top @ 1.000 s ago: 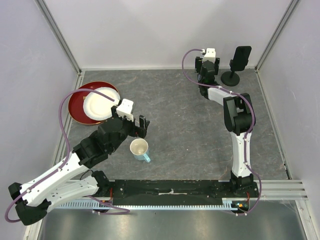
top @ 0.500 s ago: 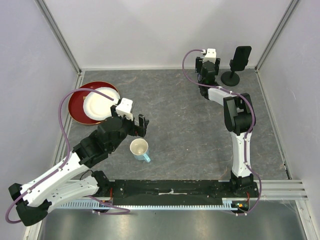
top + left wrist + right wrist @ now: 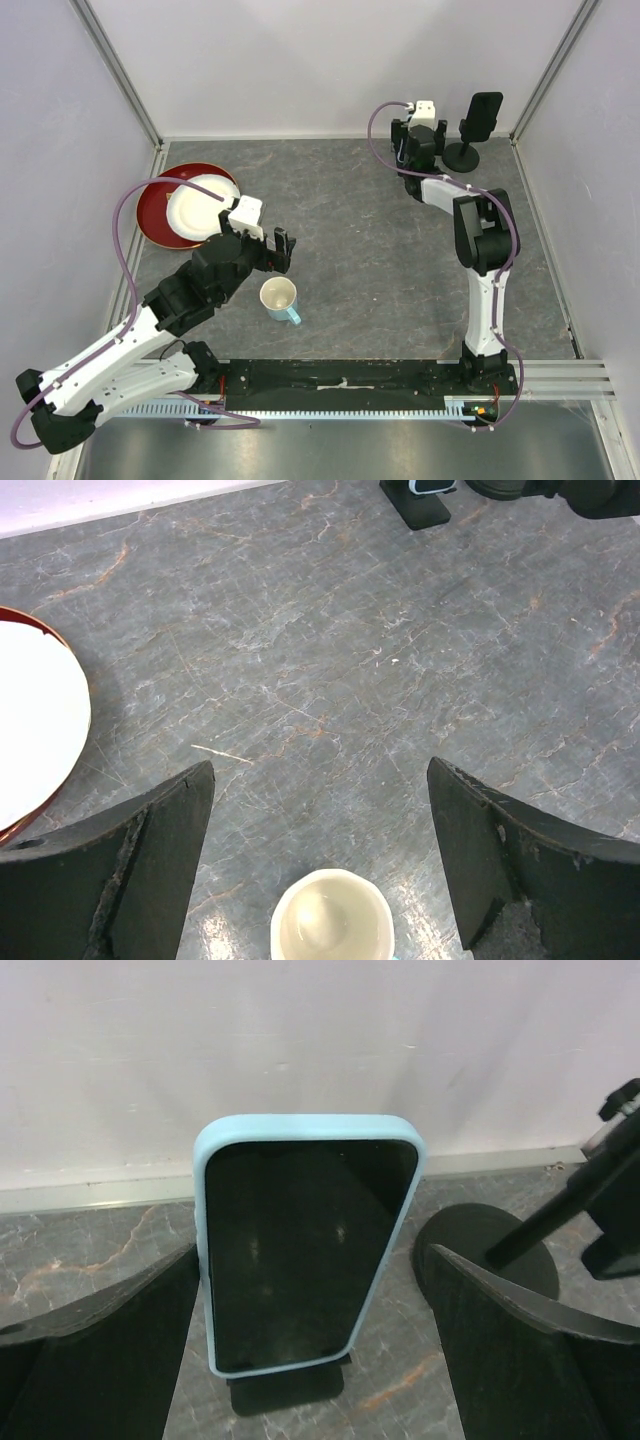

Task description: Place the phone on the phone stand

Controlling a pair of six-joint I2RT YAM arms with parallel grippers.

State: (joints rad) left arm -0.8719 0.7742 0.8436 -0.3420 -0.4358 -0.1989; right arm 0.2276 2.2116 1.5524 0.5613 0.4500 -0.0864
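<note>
Right wrist view, phone (image 3: 305,1250) upright (blue case), centred between spread jaws, untouched

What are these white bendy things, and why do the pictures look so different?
They are robot arms, a left arm and a right arm, bolted to a grey table. One picture looks down from above. The other two come from little cameras on the wrists, so each arm's own black fingers show at the edges.

On the table are a cup, a white plate on a red plate, and a taller round-footed stand.

The left tool is open above the cup. The right tool is open too, with a blue-cased phone between its fingers. The phone leans on a small black stand. Nothing is held.
</note>
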